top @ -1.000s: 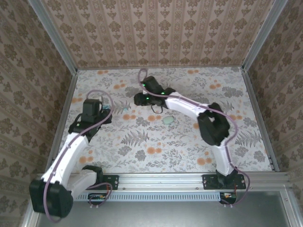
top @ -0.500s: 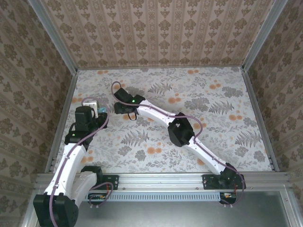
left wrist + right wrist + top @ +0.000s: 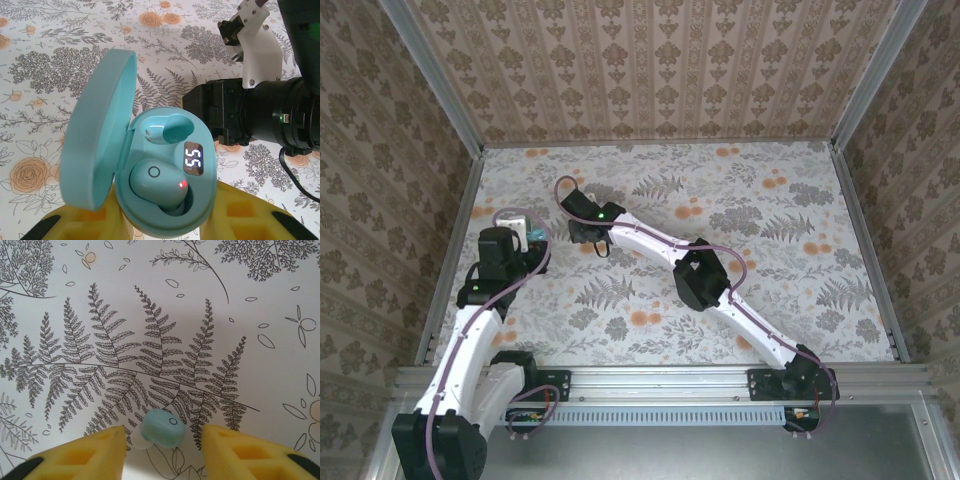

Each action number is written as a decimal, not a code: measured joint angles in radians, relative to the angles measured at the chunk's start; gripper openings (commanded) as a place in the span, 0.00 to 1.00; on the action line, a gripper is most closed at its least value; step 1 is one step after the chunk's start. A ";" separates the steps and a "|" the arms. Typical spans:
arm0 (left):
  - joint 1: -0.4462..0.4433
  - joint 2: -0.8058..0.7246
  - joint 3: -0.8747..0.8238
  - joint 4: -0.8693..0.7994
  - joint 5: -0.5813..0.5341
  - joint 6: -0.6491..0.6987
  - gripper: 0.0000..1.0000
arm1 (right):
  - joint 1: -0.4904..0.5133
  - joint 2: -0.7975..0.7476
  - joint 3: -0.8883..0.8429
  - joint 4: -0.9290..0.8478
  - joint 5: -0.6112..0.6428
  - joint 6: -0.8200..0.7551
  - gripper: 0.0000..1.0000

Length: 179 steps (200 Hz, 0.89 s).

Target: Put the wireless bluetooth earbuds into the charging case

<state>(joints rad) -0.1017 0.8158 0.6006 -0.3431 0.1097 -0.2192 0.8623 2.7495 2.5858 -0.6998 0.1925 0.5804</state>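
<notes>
Nearest the bases, the left gripper [image 3: 165, 222] is clamped on the teal-blue oval plastic charging case [image 3: 145, 150], with its yellow foam fingers [image 3: 240, 220] against the lower shell. The case stands open, its lid [image 3: 100, 130] swung out to the left. One pale light-blue plastic earbud [image 3: 160, 182] sits in the nearer socket with a red light glowing on it. The farther socket [image 3: 172, 131] is empty, and the small display [image 3: 193, 159] beside it reads 55.

Just beyond the case, over the fern-printed tablecloth [image 3: 200, 315], the right gripper [image 3: 164, 436] points down with its jaws partly apart. A second earbud [image 3: 161, 428] lies on the cloth between them, with a gap on each side, so nothing is gripped.

A second ago the right arm was folded towards the middle of the table, its elbow well to the right and its gripper farther right and farther back. It has since swung left into a long diagonal, and its gripper is now just beside the left one. The left arm's wrist has drawn a little nearer and leftward, carrying the case. Since half a second ago, hardly anything has moved.
</notes>
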 measured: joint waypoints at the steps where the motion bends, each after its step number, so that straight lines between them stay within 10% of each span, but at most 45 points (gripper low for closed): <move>1: 0.000 0.000 0.000 0.000 0.000 0.000 0.00 | 0.000 0.000 0.000 0.000 0.000 0.002 0.37; 97: 0.005 0.000 0.000 0.000 0.000 0.007 0.00 | -0.016 0.007 -0.023 0.050 -0.056 -0.090 0.29; 179: 0.006 0.000 -0.014 0.016 0.044 0.013 0.00 | -0.063 -0.286 -0.582 0.344 -0.214 -0.180 0.20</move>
<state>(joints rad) -0.0956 0.8154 0.5861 -0.3275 0.1535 -0.2058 0.7990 2.4638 2.0041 -0.3557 -0.0216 0.4000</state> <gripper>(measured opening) 0.315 0.215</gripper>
